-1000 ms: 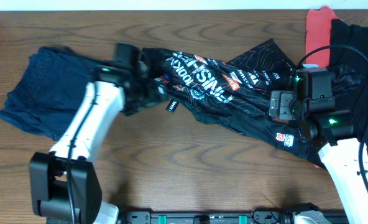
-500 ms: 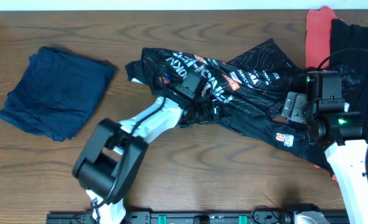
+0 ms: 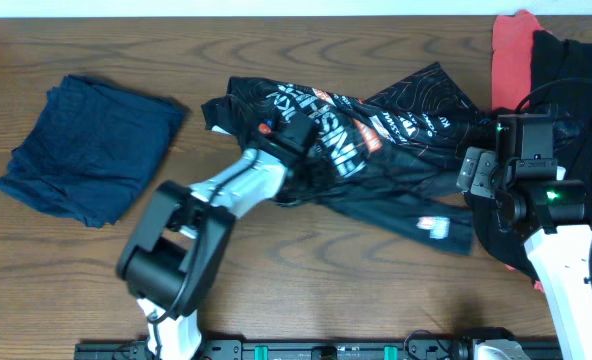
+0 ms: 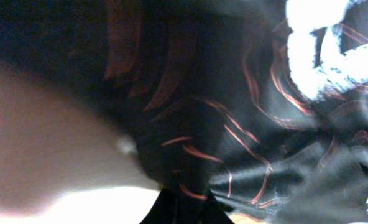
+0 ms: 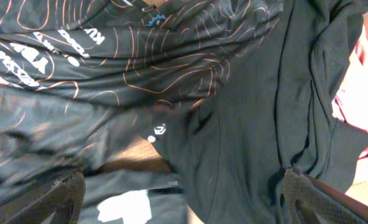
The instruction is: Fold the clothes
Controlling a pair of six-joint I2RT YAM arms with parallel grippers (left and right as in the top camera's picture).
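Note:
The black jersey [image 3: 376, 150] with orange contour lines and white lettering lies crumpled across the middle of the table. My left gripper [image 3: 301, 140] is down on its left part, shut on a pinch of the fabric. In the left wrist view the jersey [image 4: 234, 124] fills the blurred frame, and the left gripper [image 4: 185, 208] is closed at the bottom edge. My right gripper [image 3: 468, 180] hangs open over the jersey's right end. From the right wrist, the right gripper [image 5: 184, 208] is spread wide above the jersey [image 5: 140, 56] and a plain black garment [image 5: 252, 124], holding nothing.
A navy garment [image 3: 86, 150] lies bunched at the left. A red garment [image 3: 516, 40] and a black garment [image 3: 576, 80] are piled at the back right corner, partly under the right arm. Bare wooden table [image 3: 306, 280] runs along the front.
My left arm has swung from the navy garment's side onto the jersey and its gripper has shut on the fabric. The jersey's lower right end has slid left. The right arm shifted slightly right.

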